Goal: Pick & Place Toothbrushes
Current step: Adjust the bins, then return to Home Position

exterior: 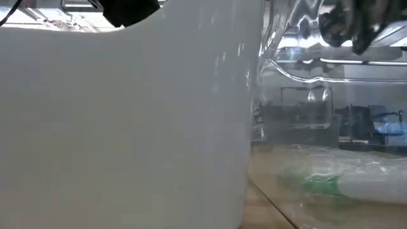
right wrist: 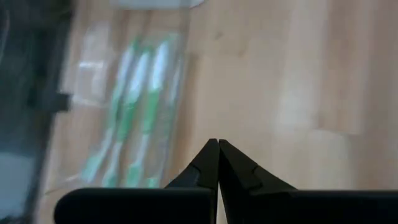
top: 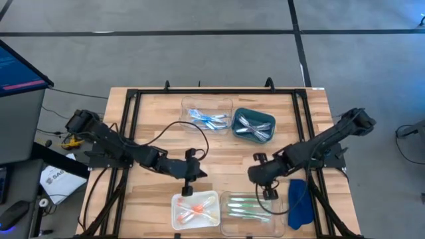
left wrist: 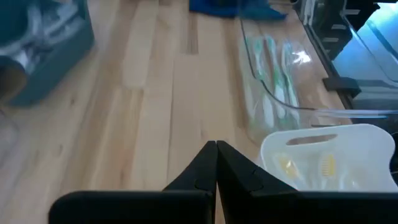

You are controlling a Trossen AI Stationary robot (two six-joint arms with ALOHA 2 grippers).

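Left gripper: the left gripper (top: 187,190) hangs well above the table, behind the far edge of the white plastic tray (top: 214,197), fingers pressed together, holding nothing.
Right gripper: the right gripper (top: 269,194) hangs high, by the far edge of the clear plastic tray (top: 224,199), jaws fully closed, empty.
Orange-pink toothbrushes: the thin orange-pink toothbrushes (top: 194,210) lie in the white tray, below and to the near side of the left gripper.
Green toothbrushes: the slim green-and-white toothbrushes (top: 247,209) lie side by side in the clear tray, long axes running across the table, just beside the right gripper.
Far trays: light blue toothbrushes (top: 204,117) sit in another clear tray; white-grey toothbrushes (top: 252,126) sit in the teal tub (top: 267,119).
Key relation: each arm is nearer its own front tray; either must open before descending.
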